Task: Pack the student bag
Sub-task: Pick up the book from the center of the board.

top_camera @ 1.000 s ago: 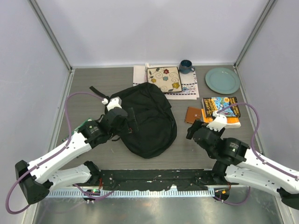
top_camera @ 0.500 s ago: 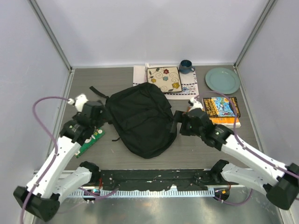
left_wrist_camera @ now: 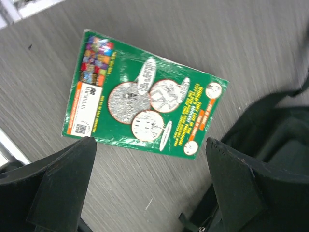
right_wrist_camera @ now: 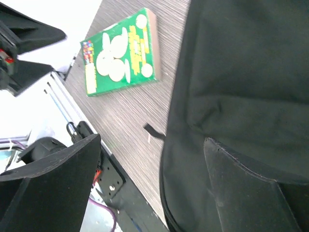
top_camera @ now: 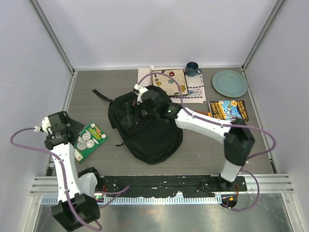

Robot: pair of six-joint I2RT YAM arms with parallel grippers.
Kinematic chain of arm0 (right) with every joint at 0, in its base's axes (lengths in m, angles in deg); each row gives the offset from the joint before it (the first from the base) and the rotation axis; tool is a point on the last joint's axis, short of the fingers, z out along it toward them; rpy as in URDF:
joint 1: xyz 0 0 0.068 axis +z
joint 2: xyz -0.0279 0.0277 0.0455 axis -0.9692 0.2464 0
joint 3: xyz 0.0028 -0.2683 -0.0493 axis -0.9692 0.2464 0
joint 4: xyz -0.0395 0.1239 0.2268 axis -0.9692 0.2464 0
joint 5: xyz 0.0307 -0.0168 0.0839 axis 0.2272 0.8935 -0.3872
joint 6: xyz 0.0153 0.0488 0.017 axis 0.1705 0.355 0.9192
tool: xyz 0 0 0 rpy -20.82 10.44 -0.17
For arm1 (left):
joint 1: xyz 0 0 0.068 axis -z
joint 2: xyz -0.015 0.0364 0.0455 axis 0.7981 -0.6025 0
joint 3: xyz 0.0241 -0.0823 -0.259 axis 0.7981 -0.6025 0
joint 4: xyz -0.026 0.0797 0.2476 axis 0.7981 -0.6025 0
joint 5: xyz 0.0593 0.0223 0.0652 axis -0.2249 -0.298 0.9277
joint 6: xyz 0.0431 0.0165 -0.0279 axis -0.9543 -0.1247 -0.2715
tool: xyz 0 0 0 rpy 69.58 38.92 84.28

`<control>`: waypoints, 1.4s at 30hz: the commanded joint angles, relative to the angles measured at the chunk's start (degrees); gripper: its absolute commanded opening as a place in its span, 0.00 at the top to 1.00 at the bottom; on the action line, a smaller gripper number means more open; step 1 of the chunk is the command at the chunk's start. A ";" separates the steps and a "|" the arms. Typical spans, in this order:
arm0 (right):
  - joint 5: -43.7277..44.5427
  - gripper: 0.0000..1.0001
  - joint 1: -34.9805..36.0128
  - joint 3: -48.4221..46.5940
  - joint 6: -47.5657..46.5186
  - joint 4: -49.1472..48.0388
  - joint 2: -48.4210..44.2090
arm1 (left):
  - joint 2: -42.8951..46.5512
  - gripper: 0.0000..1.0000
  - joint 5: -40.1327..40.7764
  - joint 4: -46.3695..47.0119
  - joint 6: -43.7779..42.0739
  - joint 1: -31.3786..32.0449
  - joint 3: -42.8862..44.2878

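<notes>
Student bag (top_camera: 154, 137) – upper part hidden under right end effector (top_camera: 131, 110), spread wide – left end effector (left_wrist_camera: 149, 141) wide too.

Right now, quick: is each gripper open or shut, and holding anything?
Left gripper: jaws open, holding nothing, above the green book.
Right gripper: jaws open, holding nothing, over the student bag.

Mid-table: student bag (top_camera: 154, 140). Left, apart: booklet (top_camera: 89, 140). Behind, possibly touching: board (top_camera: 170, 82) on cloth (top_camera: 194, 92). Right of board: mug (top_camera: 192, 68), plate (top_camera: 230, 83).
</notes>
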 commanded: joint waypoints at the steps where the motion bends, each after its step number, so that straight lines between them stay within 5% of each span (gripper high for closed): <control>1: -7.14 0.10 0.36 -10.27 -3.44 -2.27 8.89 | -2.39 0.01 -16.49 3.09 0.07 -12.44 -4.16; 19: -16.46 0.11 1.50 -38.58 -7.83 5.64 32.02 | -5.72 0.00 9.65 10.65 5.78 -15.98 -12.17; 34: -22.88 0.11 1.94 -53.95 -10.82 7.83 46.17 | -19.18 0.01 0.18 25.05 3.32 -15.98 -17.43; 39: -21.57 0.11 2.12 -58.09 -9.94 7.66 51.00 | -18.04 0.19 -5.36 29.02 2.71 -15.98 -20.25; 42: -19.03 0.10 2.03 -61.78 -9.50 7.75 54.69 | -17.42 0.21 -5.63 29.37 2.18 -16.06 -20.87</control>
